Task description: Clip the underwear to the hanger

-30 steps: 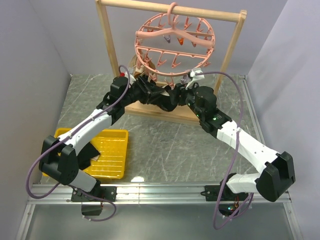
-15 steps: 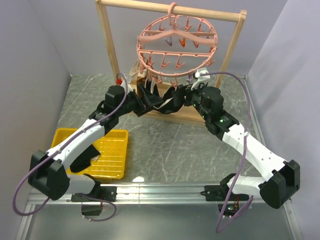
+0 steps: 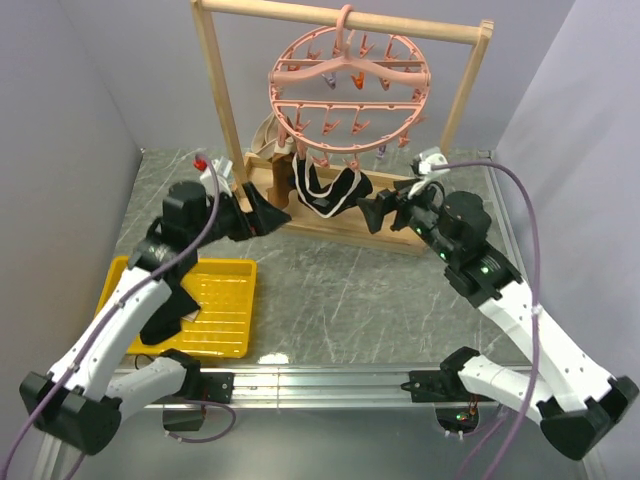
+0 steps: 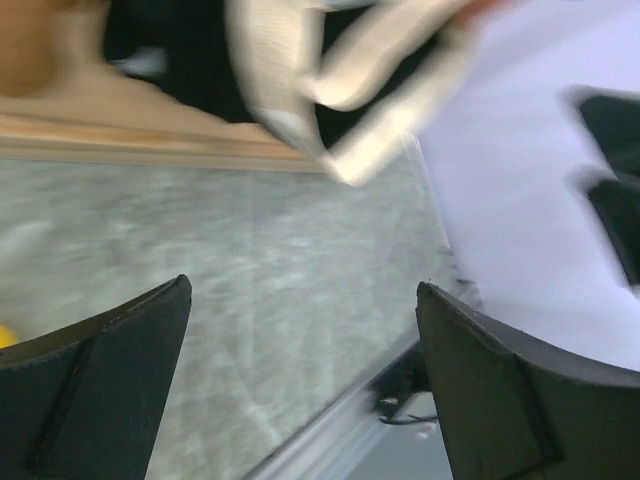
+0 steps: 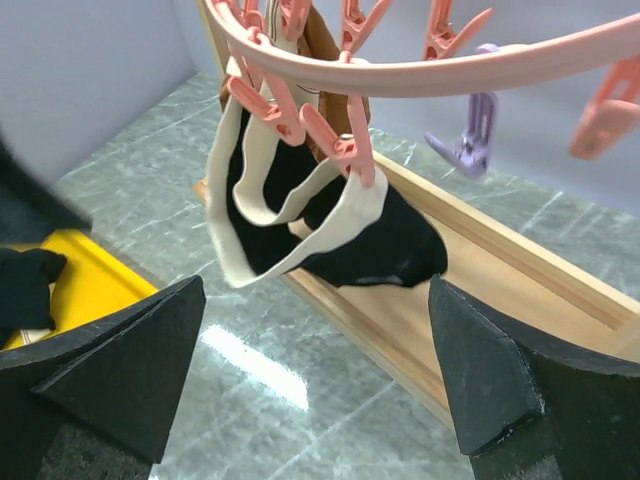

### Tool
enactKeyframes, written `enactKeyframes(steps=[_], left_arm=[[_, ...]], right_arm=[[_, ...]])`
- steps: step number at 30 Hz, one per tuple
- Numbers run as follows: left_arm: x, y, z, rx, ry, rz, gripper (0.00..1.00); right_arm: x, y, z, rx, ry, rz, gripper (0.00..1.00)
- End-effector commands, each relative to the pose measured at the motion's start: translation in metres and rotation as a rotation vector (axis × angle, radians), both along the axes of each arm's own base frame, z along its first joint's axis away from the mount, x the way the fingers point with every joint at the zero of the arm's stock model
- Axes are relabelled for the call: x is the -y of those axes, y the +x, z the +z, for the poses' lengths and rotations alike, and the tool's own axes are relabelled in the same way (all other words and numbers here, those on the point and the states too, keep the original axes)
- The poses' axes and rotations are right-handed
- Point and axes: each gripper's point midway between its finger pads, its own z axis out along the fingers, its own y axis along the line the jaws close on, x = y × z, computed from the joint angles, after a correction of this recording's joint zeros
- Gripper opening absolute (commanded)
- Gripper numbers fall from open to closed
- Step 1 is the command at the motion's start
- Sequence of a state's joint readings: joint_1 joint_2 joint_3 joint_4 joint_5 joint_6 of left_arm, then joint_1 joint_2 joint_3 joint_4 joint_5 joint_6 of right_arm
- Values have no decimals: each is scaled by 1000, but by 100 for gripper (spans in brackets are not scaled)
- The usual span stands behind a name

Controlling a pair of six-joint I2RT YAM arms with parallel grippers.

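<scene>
The pink round hanger [image 3: 350, 85] hangs by its hook from the wooden frame's top bar. The underwear [image 3: 325, 186], black with a beige waistband, dangles under its near side. In the right wrist view, pink pegs [image 5: 340, 140] of the hanger ring [image 5: 430, 72] pinch the waistband, and the black cloth [image 5: 385, 248] sags below. My left gripper [image 3: 268, 215] stands open just left of the underwear, apart from it. My right gripper [image 3: 370, 212] stands open just right of it, also apart. The left wrist view is blurred: open left gripper [image 4: 302, 285], beige waistband [image 4: 300, 80] above.
The pale wooden frame [image 3: 215, 100] has a low base rail [image 3: 395, 240] right behind both grippers. A brown-and-cream garment [image 3: 268, 135] hangs near the left post. A yellow tray [image 3: 222, 312] with dark cloth [image 3: 165, 318] lies front left. A purple peg [image 5: 476, 132] dangles from the ring.
Both grippers have opened and drawn back, left and right, away from the underwear. The underwear now hangs from the hanger's pegs on its own.
</scene>
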State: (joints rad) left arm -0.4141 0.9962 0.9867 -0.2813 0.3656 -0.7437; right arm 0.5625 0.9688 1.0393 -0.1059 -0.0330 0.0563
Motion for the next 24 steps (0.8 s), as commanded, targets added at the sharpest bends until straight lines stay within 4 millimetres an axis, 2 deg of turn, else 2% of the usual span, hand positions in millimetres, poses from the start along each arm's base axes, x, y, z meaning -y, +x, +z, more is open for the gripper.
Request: enactKeyframes(steps=[1, 2, 3, 5, 6, 8, 9, 11, 12, 13, 14, 15, 16, 17, 19, 20, 22, 23, 24], left_arm=[[-29, 9, -18, -62, 214, -6, 99], [-35, 18, -31, -103, 270, -1, 99], [-52, 30, -28, -72, 322, 27, 99], [-70, 40, -35, -59, 390, 27, 99], [-83, 49, -31, -51, 394, 58, 99], [-89, 55, -33, -43, 402, 29, 99], [-99, 62, -29, -43, 405, 55, 99], [-106, 68, -37, -86, 395, 52, 99], [-118, 74, -36, -88, 396, 71, 99], [-122, 78, -39, -104, 394, 72, 99], [-124, 79, -39, -103, 393, 64, 99], [-136, 84, -35, -97, 399, 92, 99], [-139, 85, -37, -101, 413, 96, 99], [-148, 87, -38, -93, 448, 118, 99], [-154, 83, -40, -70, 486, 133, 99], [-157, 78, -52, -86, 508, 133, 99], [-162, 72, -57, -73, 537, 155, 99], [-162, 65, -70, -94, 546, 145, 99], [-163, 62, -74, -102, 548, 147, 99]], right_arm=[[15, -19, 2, 10, -25, 1, 100], [19, -22, 1, 8, -27, -11, 100], [30, -26, 3, 9, -21, -45, 100], [47, -27, -4, -6, -16, -91, 100], [56, -33, -3, -10, -1, -114, 100], [78, -32, -15, -36, -4, -184, 100], [87, -39, -18, -41, -1, -204, 100], [112, -35, -39, -67, -18, -310, 100], [119, -39, -43, -60, -19, -331, 100], [123, -39, -61, -94, -37, -343, 100], [127, -39, -69, -106, -42, -352, 100], [128, -42, -75, -112, -43, -351, 100], [129, -42, -90, -140, -56, -352, 100], [132, -42, -97, -154, -54, -360, 100], [134, -42, -112, -191, -57, -357, 100], [134, -42, -118, -218, -45, -350, 100], [133, -42, -126, -248, -37, -335, 100], [132, -42, -128, -259, -30, -325, 100], [131, -42, -129, -264, -22, -317, 100]])
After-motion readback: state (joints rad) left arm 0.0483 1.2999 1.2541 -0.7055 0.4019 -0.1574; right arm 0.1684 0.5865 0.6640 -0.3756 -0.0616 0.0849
